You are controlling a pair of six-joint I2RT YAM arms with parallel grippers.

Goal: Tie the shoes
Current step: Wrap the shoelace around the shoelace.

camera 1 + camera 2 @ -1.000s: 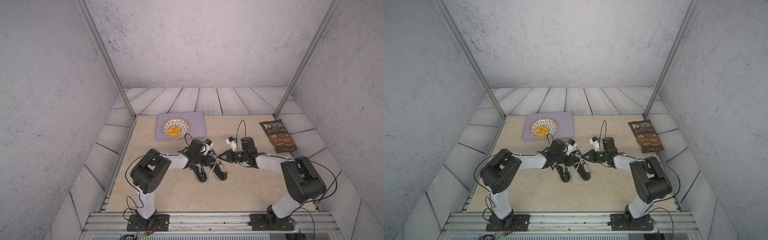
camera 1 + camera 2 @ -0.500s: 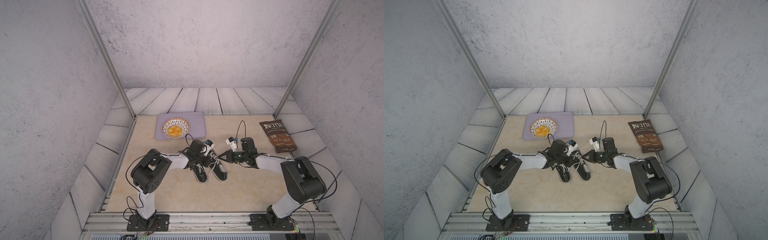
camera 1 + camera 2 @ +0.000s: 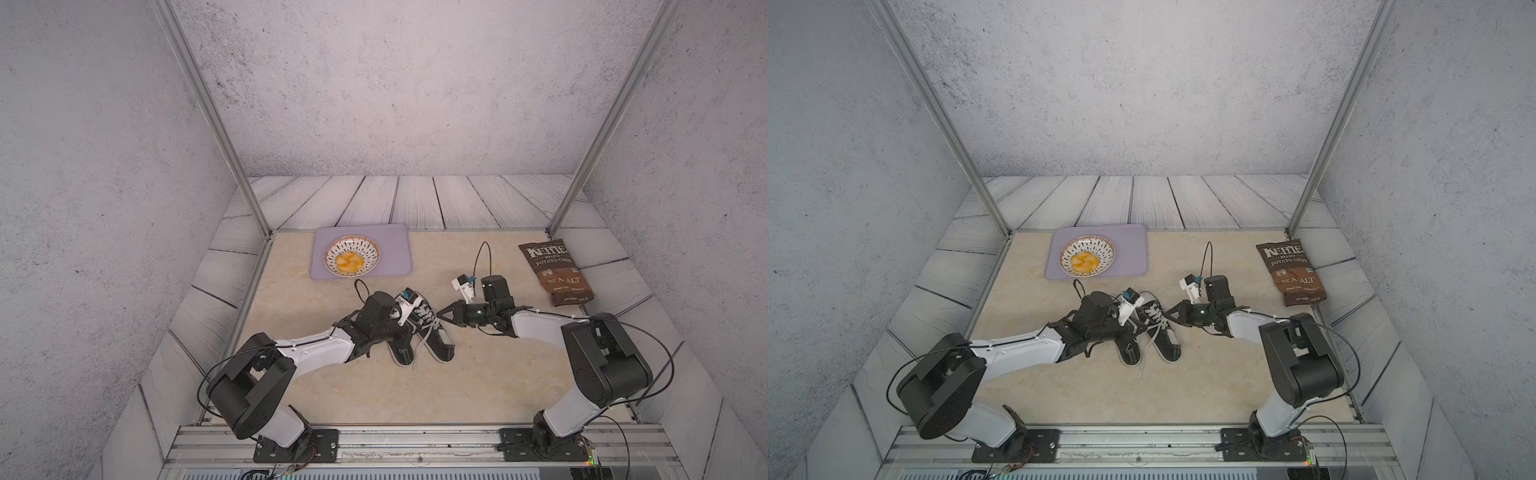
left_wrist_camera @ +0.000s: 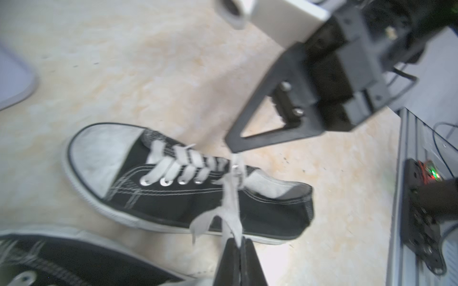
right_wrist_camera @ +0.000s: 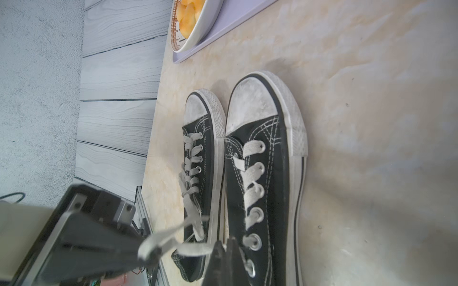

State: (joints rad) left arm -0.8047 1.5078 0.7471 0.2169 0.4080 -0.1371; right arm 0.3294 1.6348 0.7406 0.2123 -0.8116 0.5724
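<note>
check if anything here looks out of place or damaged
Nothing spilled or broken. The shoes stand side by side, laces loose, toe caps scuffed grey. Unrelated to tying: a chip bag lies flat near the right arm, and a bowl of chips sits on a purple tray.

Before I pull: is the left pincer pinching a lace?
Yes: the left wrist view shows the left pincer shut on a white lace.
</note>
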